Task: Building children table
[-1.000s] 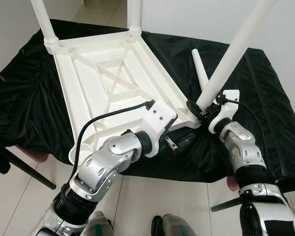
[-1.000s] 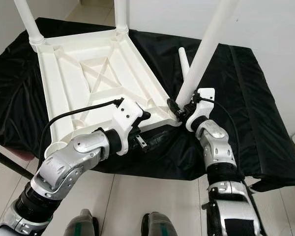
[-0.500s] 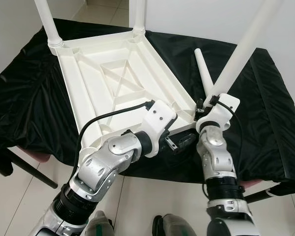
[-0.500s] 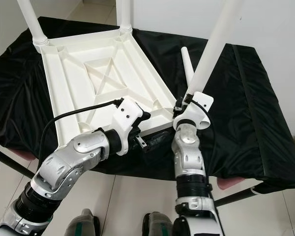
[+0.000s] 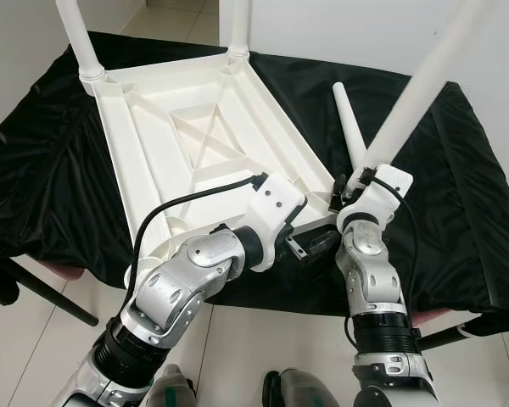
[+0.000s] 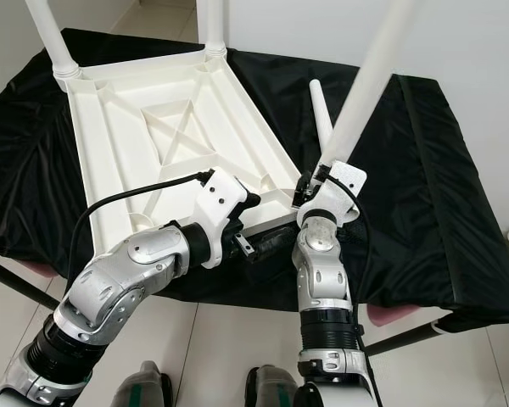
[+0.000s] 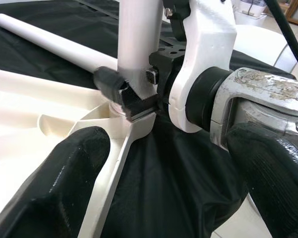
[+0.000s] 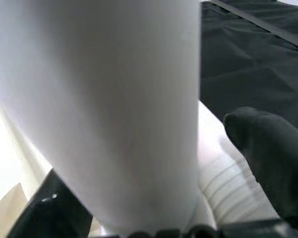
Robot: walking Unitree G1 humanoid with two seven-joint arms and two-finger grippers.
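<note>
Upturned white ribbed plastic tabletop lying across frame centre on black cloth. Left wrist view: right gripper open around white tubular leg low; left gripper gaping. Right wrist view: leg looking light, stiff, slick; gripping near socket seeming wisest.

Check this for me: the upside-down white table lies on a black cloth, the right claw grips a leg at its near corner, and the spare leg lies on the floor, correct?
Not quite. The spare leg lies on the black cloth, not the floor, as the left eye view shows. The table is as stated, but the right claw is open around the leg, not gripping it.
</note>
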